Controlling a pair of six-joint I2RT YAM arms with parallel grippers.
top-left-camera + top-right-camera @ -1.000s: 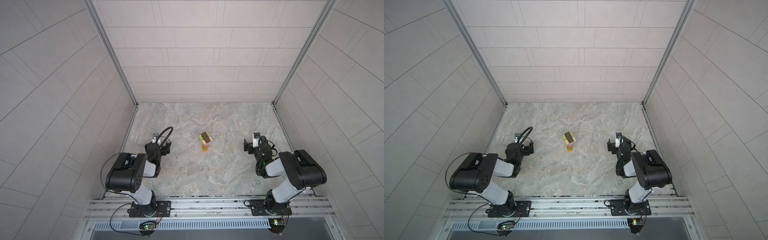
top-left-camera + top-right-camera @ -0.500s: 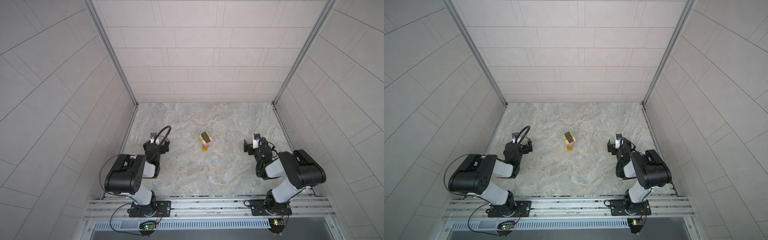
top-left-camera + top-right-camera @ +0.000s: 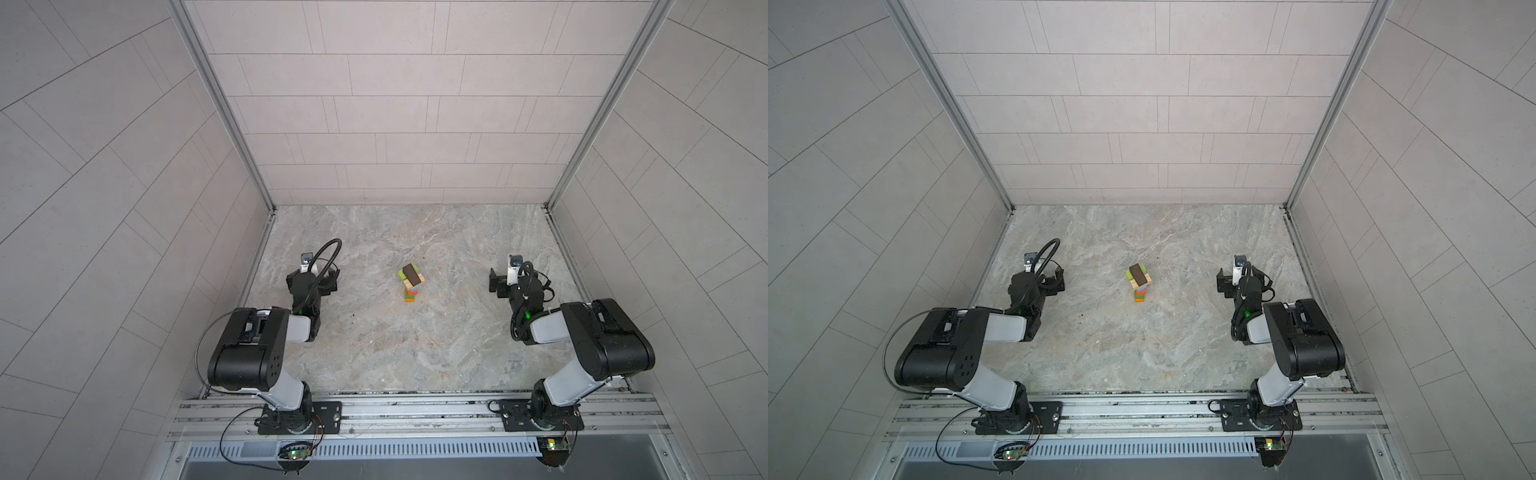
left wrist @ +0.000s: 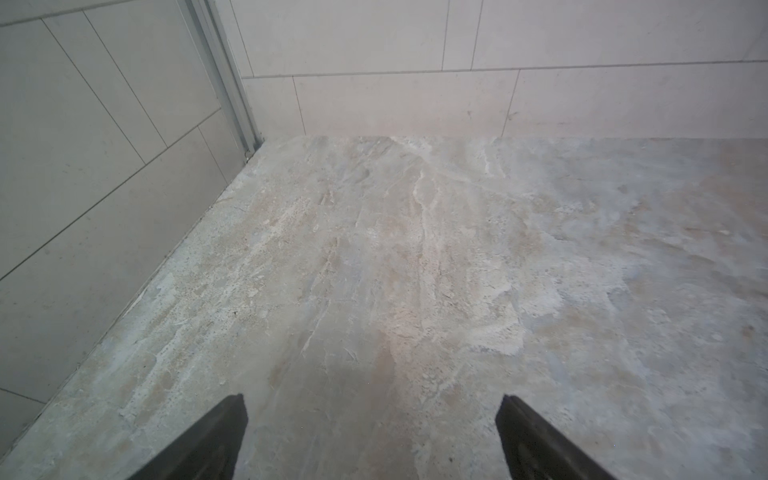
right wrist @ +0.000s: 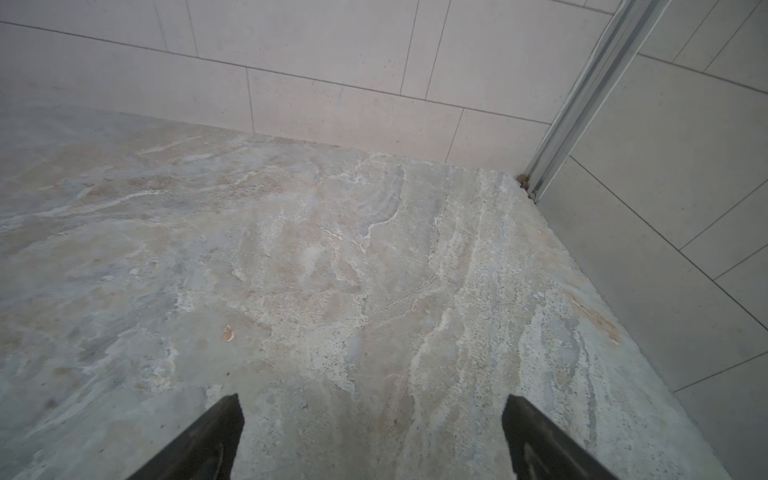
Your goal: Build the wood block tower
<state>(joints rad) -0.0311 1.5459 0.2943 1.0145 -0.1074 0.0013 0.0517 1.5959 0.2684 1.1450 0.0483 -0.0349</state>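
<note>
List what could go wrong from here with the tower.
1. The tower carries its dark brown block on a tan layer overhanging the narrower lower stack; a jolt might topple it.
2. The left gripper and right gripper stand open on either side; a sweep inward could clip it.

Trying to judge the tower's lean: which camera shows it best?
A top view: the tower stands whole and unobstructed, with the dark brown block on top. Both top views show it about equally. The wrist views face tabletop near the back corners and miss the tower entirely.
</note>
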